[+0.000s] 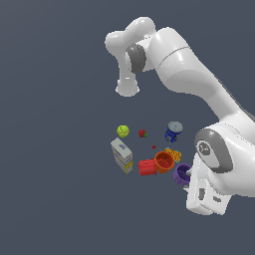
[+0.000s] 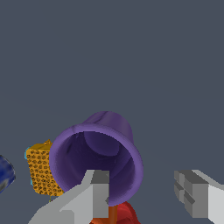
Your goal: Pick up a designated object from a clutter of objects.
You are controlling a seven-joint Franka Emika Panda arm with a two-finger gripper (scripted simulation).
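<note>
1. The purple cup (image 1: 182, 174) stands upright at the exterior view's right end of the clutter, right next to my wrist. In the wrist view its hollow mouth (image 2: 98, 164) faces the camera.
2. My gripper (image 2: 146, 192) is spread wide, holding nothing. One finger (image 2: 94, 192) overlaps the cup's rim in the picture; the other sits well off to the side. Can't tell if anything's actually touching.
3. The orange cup (image 1: 163, 161) is just beside the purple one, with the red cup (image 1: 147, 167) touching it further on.
4. An orange dotted thing (image 2: 41, 170) sits close by.
5. Further out: blue can (image 1: 173, 131), white-yellow box (image 1: 122, 155), yellow-green ball (image 1: 123, 131), tiny strawberry (image 1: 143, 133).
</note>
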